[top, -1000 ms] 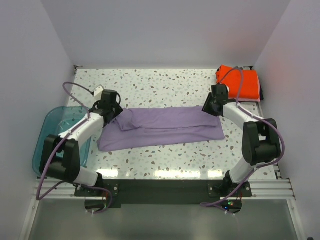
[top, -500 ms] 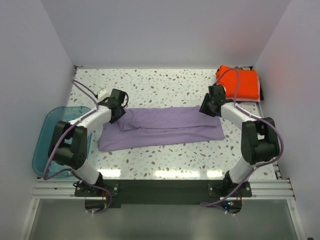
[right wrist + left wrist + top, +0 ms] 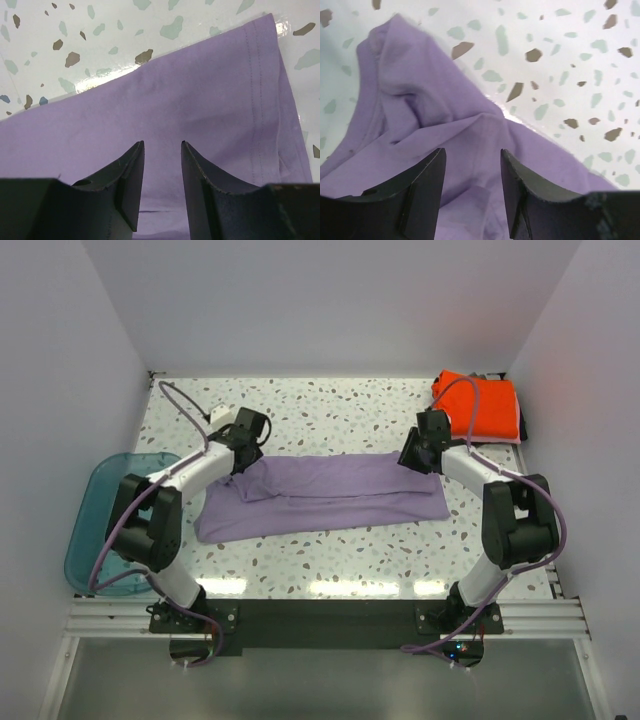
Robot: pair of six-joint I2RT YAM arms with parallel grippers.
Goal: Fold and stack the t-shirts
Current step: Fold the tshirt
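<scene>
A large lavender t-shirt [image 3: 320, 495] lies folded into a long band across the middle of the table. My left gripper [image 3: 243, 460] hovers over its rumpled far-left end, jaws open, with purple cloth [image 3: 420, 115] below and nothing between the fingers [image 3: 427, 175]. Over the shirt's far-right corner my right gripper [image 3: 413, 462] stands open, the hem [image 3: 257, 100] just to its right and flat cloth [image 3: 150, 110] beneath. An orange-red t-shirt [image 3: 480, 405] sits folded at the back right corner, with a dark edge [image 3: 522, 425] along its right side.
A teal translucent tub [image 3: 95, 520] stands at the table's left edge beside the left arm. White walls close in the table on three sides. Speckled tabletop [image 3: 330, 410] shows behind the lavender shirt and in front of it.
My left gripper has shifted slightly over the shirt's far-left end, and its jaws have opened wider. The right gripper has barely shifted.
</scene>
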